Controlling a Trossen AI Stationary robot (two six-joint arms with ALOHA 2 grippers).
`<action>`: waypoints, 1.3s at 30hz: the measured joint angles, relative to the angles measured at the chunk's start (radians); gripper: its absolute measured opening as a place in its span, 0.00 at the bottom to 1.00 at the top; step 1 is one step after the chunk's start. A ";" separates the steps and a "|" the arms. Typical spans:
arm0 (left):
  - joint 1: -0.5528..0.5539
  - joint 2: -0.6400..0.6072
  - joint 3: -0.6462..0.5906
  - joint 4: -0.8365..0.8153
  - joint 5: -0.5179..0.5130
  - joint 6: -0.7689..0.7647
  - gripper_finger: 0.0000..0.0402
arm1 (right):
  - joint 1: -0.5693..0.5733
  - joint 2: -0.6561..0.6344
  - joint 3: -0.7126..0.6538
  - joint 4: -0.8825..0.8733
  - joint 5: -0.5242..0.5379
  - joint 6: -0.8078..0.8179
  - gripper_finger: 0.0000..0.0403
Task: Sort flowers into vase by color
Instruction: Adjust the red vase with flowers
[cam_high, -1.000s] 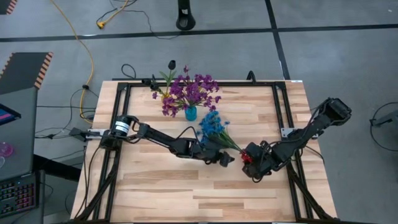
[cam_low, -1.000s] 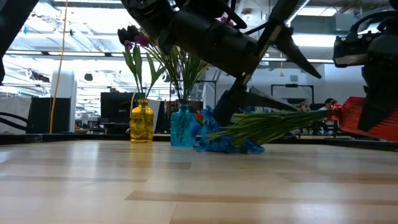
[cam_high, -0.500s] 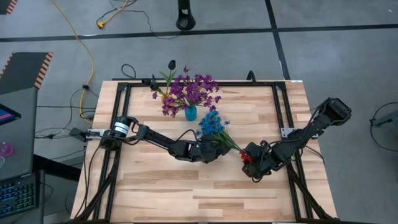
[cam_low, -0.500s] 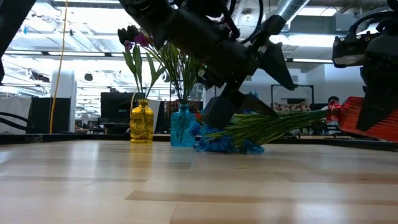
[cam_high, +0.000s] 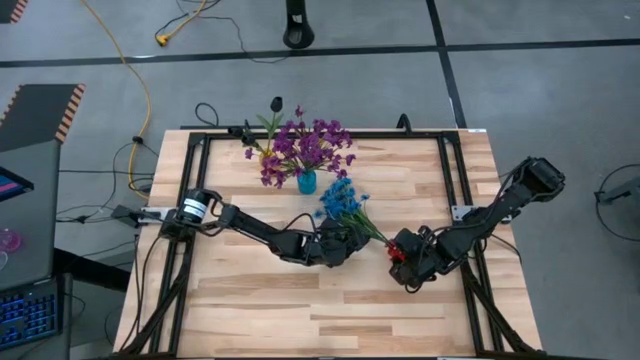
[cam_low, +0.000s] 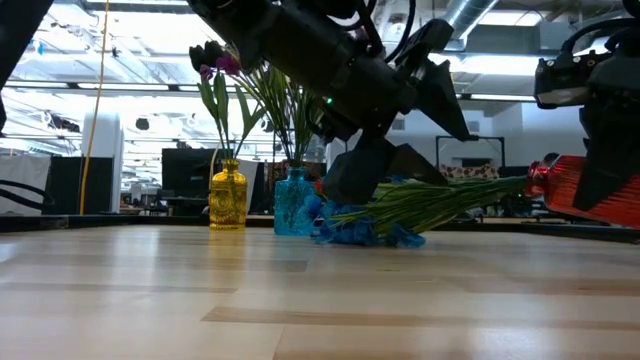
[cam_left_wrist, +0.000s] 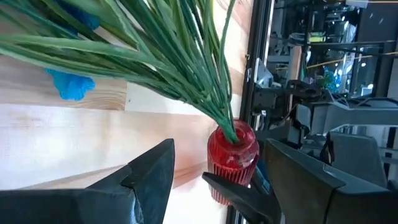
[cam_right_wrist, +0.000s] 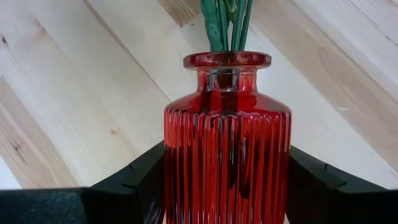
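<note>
- Blue flowers (cam_high: 342, 198): one bunch with its stems gathered into the neck of a red ribbed vase (cam_right_wrist: 227, 158). The vase is tipped over, so the stems run nearly level and the blossoms (cam_low: 362, 230) rest on the worktop (cam_high: 330, 300), just beside the blue vase (cam_low: 292, 203).
- Purple flowers (cam_high: 308, 146): standing upright in the blue vase near the worktop's far edge.
- Dark blossoms (cam_low: 208, 55): upright in a yellow vase (cam_low: 228, 198), just beside the blue one.
- Right tool (cam_right_wrist: 225, 186): fingers pinching the red vase's ribbed body from both sides, holding it on its side.
- Left tool (cam_left_wrist: 217, 180): fingers spread, both short of the green stems (cam_left_wrist: 180, 56), on their near side; no contact with stems visible.
</note>
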 joint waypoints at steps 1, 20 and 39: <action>-0.004 0.000 0.000 0.002 -0.001 -0.001 0.58 | 0.000 0.000 0.000 0.000 0.000 0.000 0.66; -0.023 0.219 0.301 0.006 0.038 0.060 0.58 | 0.000 0.000 0.002 -0.023 -0.015 -0.012 0.66; 0.025 0.227 0.308 -0.174 0.064 -0.035 0.58 | 0.027 0.000 0.001 -0.079 -0.030 0.018 0.66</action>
